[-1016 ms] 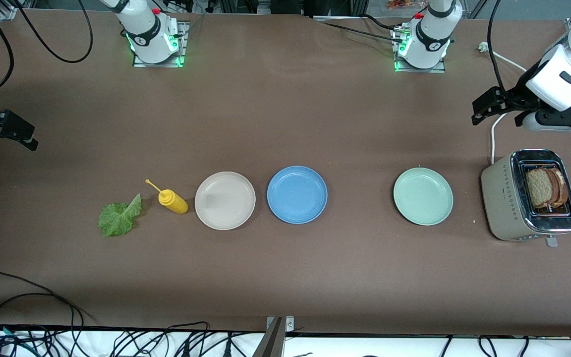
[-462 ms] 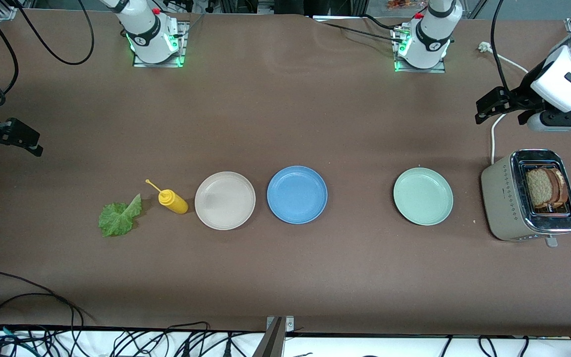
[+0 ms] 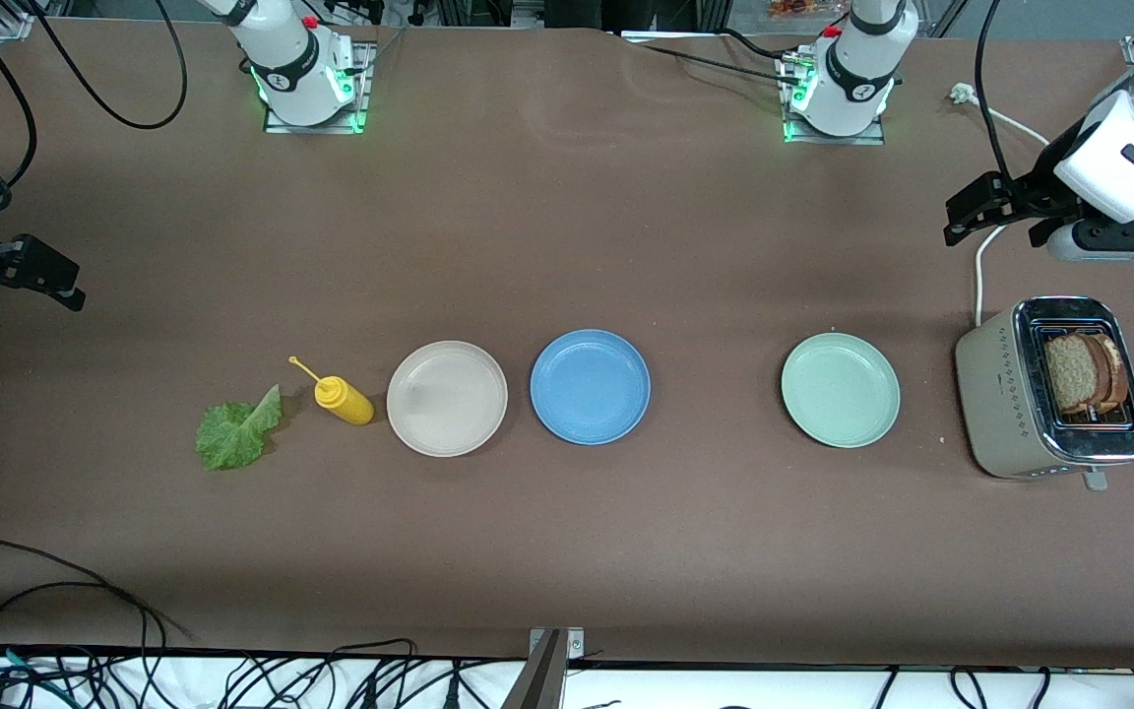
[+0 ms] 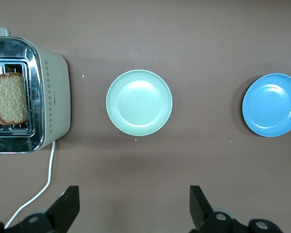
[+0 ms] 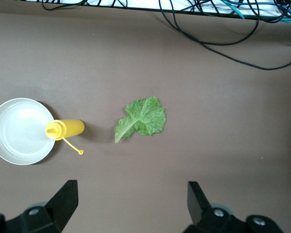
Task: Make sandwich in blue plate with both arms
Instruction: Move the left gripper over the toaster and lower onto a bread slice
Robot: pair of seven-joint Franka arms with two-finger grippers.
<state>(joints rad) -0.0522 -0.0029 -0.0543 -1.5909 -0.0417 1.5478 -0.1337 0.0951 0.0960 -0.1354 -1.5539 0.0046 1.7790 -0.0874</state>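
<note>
Two tan, brown-crusted bread slices (image 3: 1085, 372) stand in the toaster (image 3: 1005, 404).

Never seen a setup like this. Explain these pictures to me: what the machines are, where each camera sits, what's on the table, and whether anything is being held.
Two white robot arms stand at a brown table. The wide picture comes from a high camera facing them. The other two come from cameras on the arms' wrists, looking down past the gripper fingers.

On the table, from the right arm's end to the left arm's: a lettuce leaf, a yellow squeeze bottle, a beige plate, the blue plate, a pale green plate, and a toaster with two bread slices standing in its slots.

Nothing is held. The left gripper hangs open above the table near the toaster; the right gripper hangs open near the lettuce.
</note>
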